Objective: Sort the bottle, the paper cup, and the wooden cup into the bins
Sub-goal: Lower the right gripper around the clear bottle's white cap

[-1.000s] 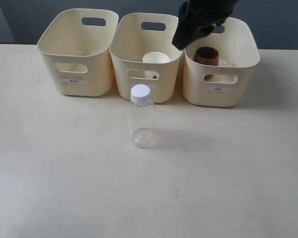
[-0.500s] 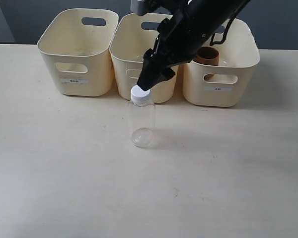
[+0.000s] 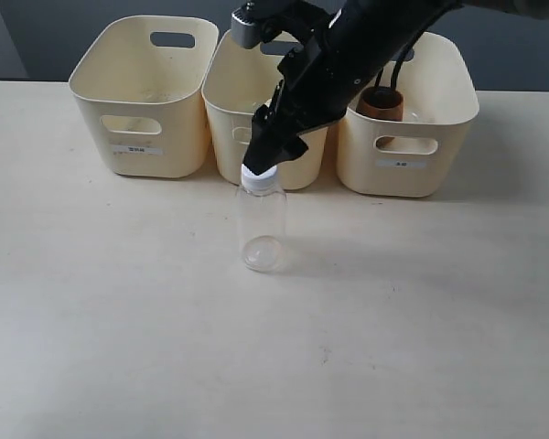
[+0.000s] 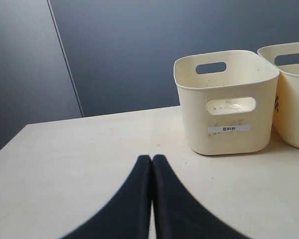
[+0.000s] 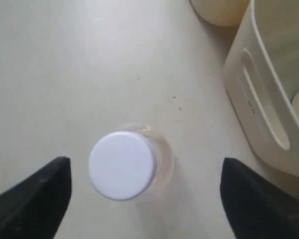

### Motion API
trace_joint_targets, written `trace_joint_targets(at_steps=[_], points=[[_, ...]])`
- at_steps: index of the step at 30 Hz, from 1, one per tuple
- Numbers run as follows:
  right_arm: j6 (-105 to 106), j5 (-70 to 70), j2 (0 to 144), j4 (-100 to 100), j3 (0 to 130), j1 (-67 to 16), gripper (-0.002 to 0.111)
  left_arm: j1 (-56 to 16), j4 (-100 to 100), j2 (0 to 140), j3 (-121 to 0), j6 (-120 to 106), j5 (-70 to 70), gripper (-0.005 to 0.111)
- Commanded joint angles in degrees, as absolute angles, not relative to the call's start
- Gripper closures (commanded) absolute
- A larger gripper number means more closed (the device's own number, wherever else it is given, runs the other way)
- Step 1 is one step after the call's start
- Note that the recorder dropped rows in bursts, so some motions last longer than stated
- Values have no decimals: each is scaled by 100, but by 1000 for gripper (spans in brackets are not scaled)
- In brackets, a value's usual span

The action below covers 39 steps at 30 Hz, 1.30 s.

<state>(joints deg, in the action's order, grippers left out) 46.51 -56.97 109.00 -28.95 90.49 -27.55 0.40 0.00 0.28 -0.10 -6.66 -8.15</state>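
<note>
Right wrist view: the right gripper (image 5: 144, 162) is seen spread wide, its fingers (image 5: 35, 199) set well apart on either side of the white cap of the bottle (image 5: 122, 165), which is found upright on the table (image 3: 119, 320) just in front of the middle bin (image 3: 222, 114), so a grasp near the neck is presumably being prepared. The wooden cup (image 3: 381, 102) is already lodged in the right-hand bin (image 3: 444, 137), the paper cup is hidden behind the arm (image 3: 366, 46), and the left gripper (image 4: 152, 167) is seen pressed shut, away from the work.
</note>
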Motion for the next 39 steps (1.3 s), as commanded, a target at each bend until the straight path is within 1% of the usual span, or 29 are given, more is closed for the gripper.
trace_joint_targets(at_steps=[1,11,39], points=[[4824,-5571,10915,-3170,9062,-2747,28,43,0,0,0,-658,-774,107],[4933,-5561,11120,-3469,9062,-2747,28,43,0,0,0,-658,-774,107],[4947,-5535,11394,-3396,9062,-2747,28,43,0,0,0,-658,-774,107]])
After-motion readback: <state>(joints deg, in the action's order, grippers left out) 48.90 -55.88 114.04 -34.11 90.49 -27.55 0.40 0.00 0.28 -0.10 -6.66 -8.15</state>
